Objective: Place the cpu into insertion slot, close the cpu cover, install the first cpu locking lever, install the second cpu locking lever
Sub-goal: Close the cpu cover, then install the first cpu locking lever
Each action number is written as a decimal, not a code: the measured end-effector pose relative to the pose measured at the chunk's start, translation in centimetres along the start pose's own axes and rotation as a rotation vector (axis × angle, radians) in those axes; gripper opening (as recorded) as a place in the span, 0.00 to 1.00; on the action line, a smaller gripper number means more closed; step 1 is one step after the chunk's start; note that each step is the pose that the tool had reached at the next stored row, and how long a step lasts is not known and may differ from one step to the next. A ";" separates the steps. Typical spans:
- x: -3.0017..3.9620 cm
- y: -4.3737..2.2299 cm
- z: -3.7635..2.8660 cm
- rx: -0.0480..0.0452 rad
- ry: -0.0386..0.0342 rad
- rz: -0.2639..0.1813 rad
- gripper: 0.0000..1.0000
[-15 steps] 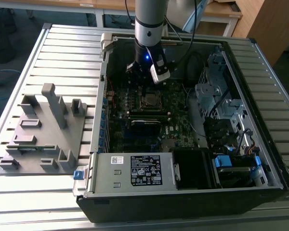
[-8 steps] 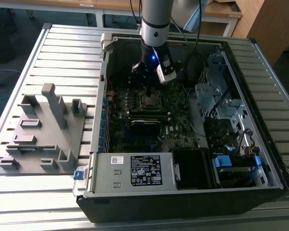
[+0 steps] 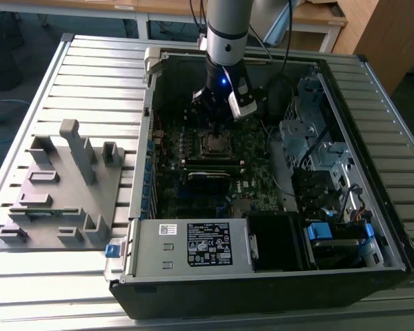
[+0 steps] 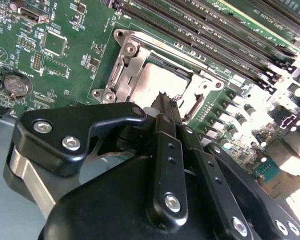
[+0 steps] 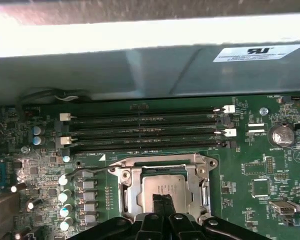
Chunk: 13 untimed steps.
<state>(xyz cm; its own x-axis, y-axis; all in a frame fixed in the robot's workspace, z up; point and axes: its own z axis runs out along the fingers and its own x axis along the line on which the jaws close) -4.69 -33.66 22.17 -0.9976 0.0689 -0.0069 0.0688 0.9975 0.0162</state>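
The gripper [image 4: 165,101] is clenched, its two black fingertips pressed together with nothing between them. The tips point straight down at the cpu [image 5: 160,184], at or just above its silvery top; I cannot tell whether they touch it.

The cpu sits in the insertion slot [image 3: 221,146]. The cpu cover [image 5: 130,191] lies flat around it, so the chip shows through the cover's square window. A thin wire lever [image 5: 92,170] runs out from one corner of the cover across the circuit board [image 5: 240,200]; I cannot tell whether it is latched.

Just beyond the slot lie four long black memory slots [image 5: 145,132], side by side, and a coin battery [image 5: 281,135] sits near their end. Behind them rises the grey inner wall [image 5: 140,70] of the computer case [image 3: 262,298].

In the exterior view the arm comes down from above into the open case. A power supply [image 3: 193,245] fills the case's near corner. The case rests on a slatted metal surface [image 3: 96,76]. A grey plastic fixture tray [image 3: 62,200] stands on it, on the exterior view's left.
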 end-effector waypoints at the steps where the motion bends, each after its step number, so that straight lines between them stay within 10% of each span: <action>1: 0.00 0.00 -0.13 0.0000 0.0000 0.000 0.10; 13: 0.00 0.01 -0.51 -0.0001 0.0000 0.000 0.10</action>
<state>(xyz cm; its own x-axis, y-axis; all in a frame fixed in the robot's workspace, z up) -4.69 -33.66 22.67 -0.9976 0.0689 -0.0070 0.0688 0.9975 0.0162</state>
